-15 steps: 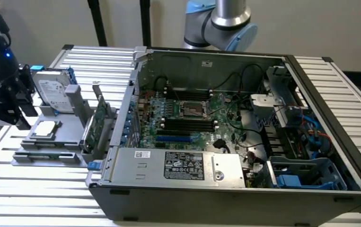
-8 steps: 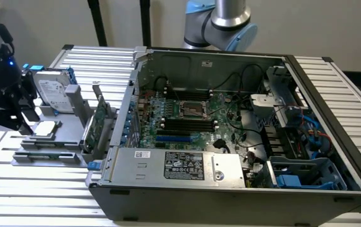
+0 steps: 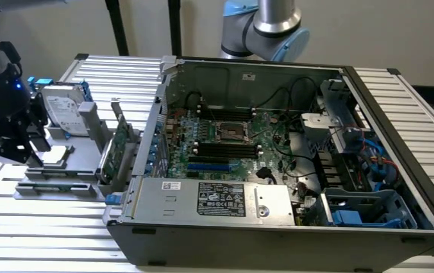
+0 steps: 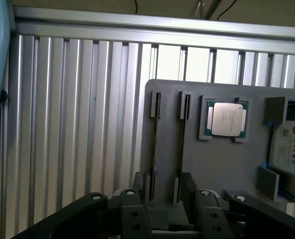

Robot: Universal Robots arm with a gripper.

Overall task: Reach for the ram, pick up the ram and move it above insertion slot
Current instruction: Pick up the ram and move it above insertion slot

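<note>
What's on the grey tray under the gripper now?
Processor chip in its square pocket, hard drive at the tray edge. Two narrow slots: contents unclear, near ends covered by the open gripper.

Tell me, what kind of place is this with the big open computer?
Probably a robot lab workbench for building computers: an open black metal computer case showing its green motherboard, a grey plastic parts tray holding a square silver processor chip, and a ribbed aluminium table beneath.

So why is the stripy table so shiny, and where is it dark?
Wrist view: light glares white off the ribbed table near the grey tray, while the gripper looks dark. Exterior view: the computer case is shadowy inside; a small blue light glows.
</note>
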